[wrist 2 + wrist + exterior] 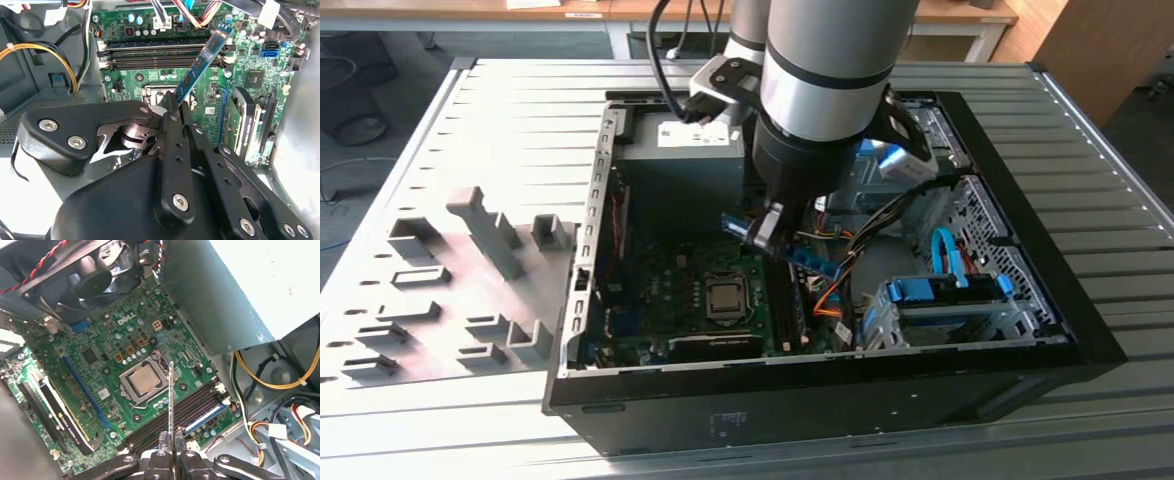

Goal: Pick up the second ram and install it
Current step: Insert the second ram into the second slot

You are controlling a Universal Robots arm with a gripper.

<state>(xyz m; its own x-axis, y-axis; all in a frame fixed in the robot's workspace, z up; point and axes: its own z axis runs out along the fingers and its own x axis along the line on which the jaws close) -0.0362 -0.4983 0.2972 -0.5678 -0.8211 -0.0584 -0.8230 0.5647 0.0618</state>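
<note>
My gripper (770, 232) is shut on the second ram (783, 248), a long narrow blue-green board that hangs tilted inside the open computer case (594, 300). In the second wrist view the ram (202, 62) sticks out from the fingers (172, 112) and slants across the motherboard above the memory slots (155, 56). The first wrist view shows the ram (171, 400) edge-on, rising from the gripper (172, 439) over the dark slots (172, 415) beside the processor socket (142, 382). The ram is not touching the slots.
A fan (95, 270) and the grey power supply (240, 290) border the motherboard. An expansion card (55, 412) stands on one side, and yellow cables (270, 382) run past the slots. A drive cage with blue clips (947, 295) sits inside the case, and grey fixture blocks (467, 270) stand beside the case.
</note>
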